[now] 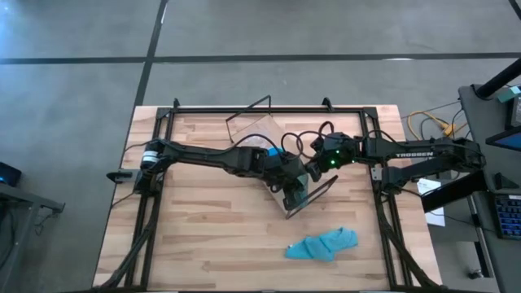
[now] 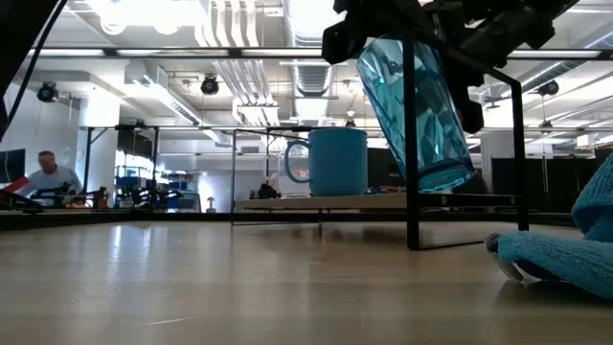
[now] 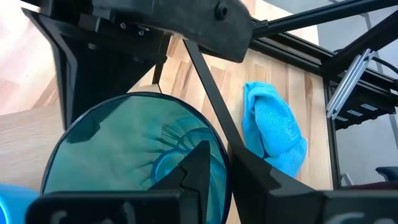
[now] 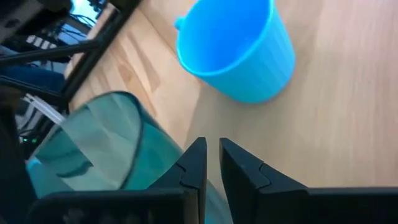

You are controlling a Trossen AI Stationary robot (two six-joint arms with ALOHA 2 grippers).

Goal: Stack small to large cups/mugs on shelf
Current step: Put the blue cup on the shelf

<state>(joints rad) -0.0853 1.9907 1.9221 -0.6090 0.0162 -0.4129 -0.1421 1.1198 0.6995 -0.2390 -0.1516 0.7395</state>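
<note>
The teal-green tumbler hangs tilted over the shelf's near end, held by my left gripper, which is slightly open over its rim. The bright blue mug stands upright on the shelf's light-wood board, mouth up, also in the right wrist view. My right gripper is shut just beside the tumbler's wall, above the board; I cannot tell whether it touches it. The shelf's black wire end stands by the tumbler. The small clear glass cup does not show. My left gripper holds the tumbler by its rim, one finger inside the mouth and the other outside the wall. It comes from above. The tumbler hangs below it, tilted, its base just clear of the board.
A crumpled blue cloth lies on the table near the front right, close to the shelf's end. Black frame rails run along the table's sides and back. Cables loop over the far part of the shelf.
</note>
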